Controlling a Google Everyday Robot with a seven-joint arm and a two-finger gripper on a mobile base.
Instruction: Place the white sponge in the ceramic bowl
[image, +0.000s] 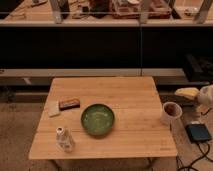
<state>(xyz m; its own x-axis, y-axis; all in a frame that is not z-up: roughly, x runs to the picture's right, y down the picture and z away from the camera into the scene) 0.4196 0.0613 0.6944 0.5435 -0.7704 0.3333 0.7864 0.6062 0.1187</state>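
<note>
One step, the reach, is judged in hand: the sponge (53, 108) lies on the bench (135, 142), left of the bowl (98, 120). The claw (191, 93), beyond the right edge, cannot be told open or shut; it must be brought across.

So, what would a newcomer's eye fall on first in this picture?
First comes the round green ceramic bowl, in the middle of the light wooden table. To its left lie the flat white sponge and a brown rectangular block, close together, and a white cup stands at the table's right edge. The robot's gripper is at the far right, beyond the table and far from the sponge.
</note>
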